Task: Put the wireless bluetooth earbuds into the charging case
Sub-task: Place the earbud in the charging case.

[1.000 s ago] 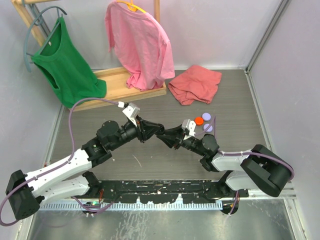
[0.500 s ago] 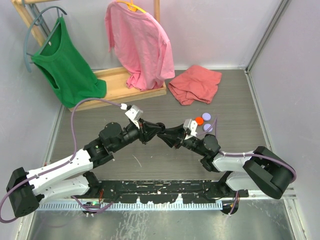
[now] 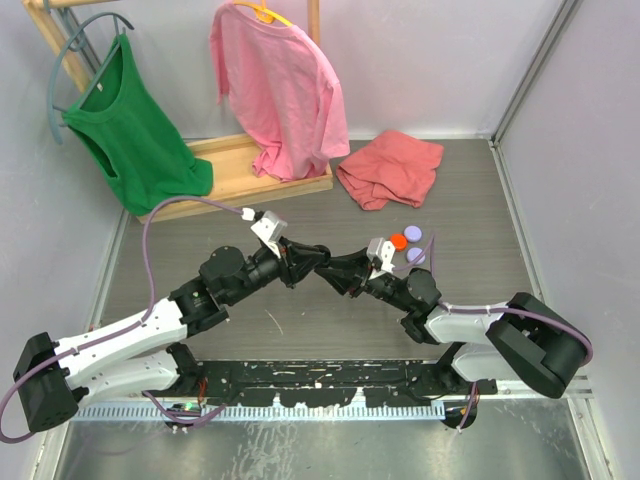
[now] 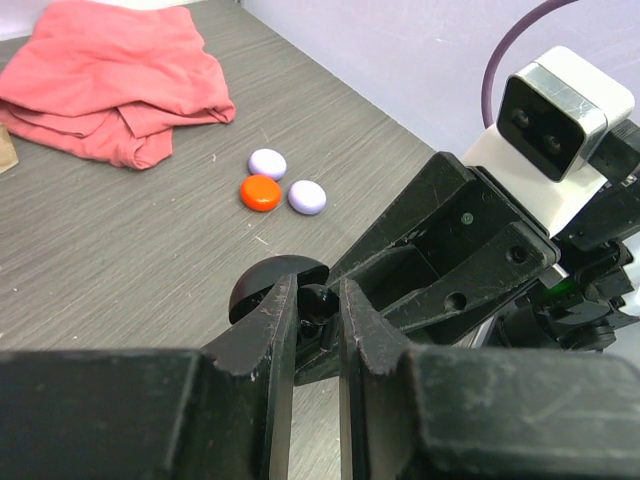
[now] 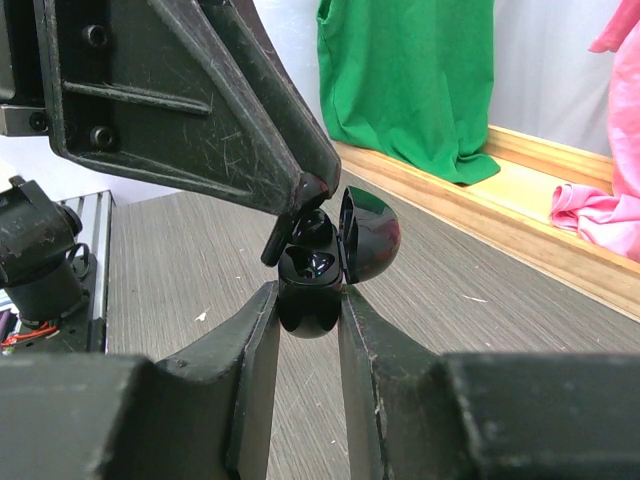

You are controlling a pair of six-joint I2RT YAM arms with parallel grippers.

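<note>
Right jaws clamp the open case, left jaws just above pinch a bud; released off-centre, it may miss the case and fall.

A grey wood-grain table runs back to pale walls. At 10 o'clock a green shirt hangs from a grey hanger on a wooden rack. At 12 o'clock a pink shirt hangs on a yellow hanger, its hem reaching the rack's base board. A crumpled red cloth lies at 1 o'clock. Toward 2 o'clock sits an orange disc, with one lavender disc just beside it at its 2 o'clock and another lavender disc at its 4 o'clock.
</note>
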